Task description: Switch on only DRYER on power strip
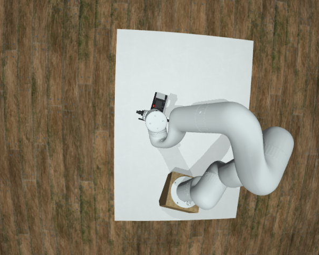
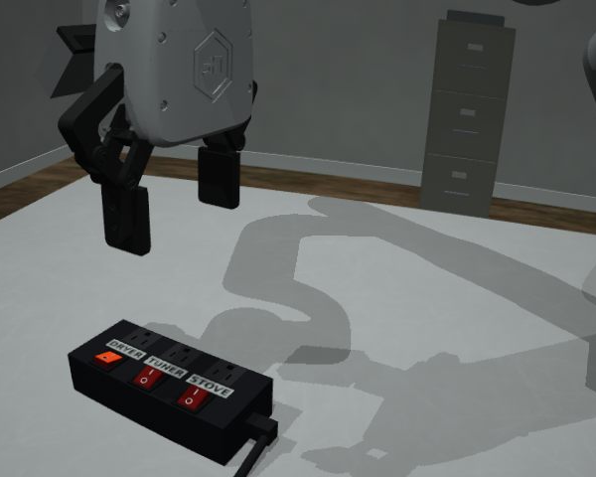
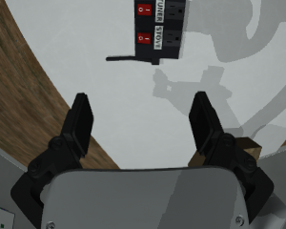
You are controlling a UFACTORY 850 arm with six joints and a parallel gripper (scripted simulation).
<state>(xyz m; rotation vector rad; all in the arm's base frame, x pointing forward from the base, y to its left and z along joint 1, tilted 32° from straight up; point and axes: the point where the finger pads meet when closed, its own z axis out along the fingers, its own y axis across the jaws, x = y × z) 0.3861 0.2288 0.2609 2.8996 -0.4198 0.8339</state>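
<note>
A black power strip (image 2: 170,388) lies flat on the white table, right way up, with three red rocker switches labelled DRYER, TUNER and STOVE. The DRYER switch (image 2: 107,358) glows bright orange-red. The TUNER switch (image 2: 147,379) and STOVE switch (image 2: 192,397) are darker red. The strip also shows in the wrist view (image 3: 160,8) and partly under the arm in the overhead view (image 1: 159,101). My gripper (image 2: 172,205) hangs well above the table, up and behind the strip, open and empty. Its two black fingers frame the wrist view (image 3: 143,121).
The strip's black cord (image 2: 251,451) runs off its STOVE end. A grey filing cabinet (image 2: 465,115) stands on the wooden floor behind the table. The arm's base (image 1: 181,193) sits on a wooden block near the table's edge.
</note>
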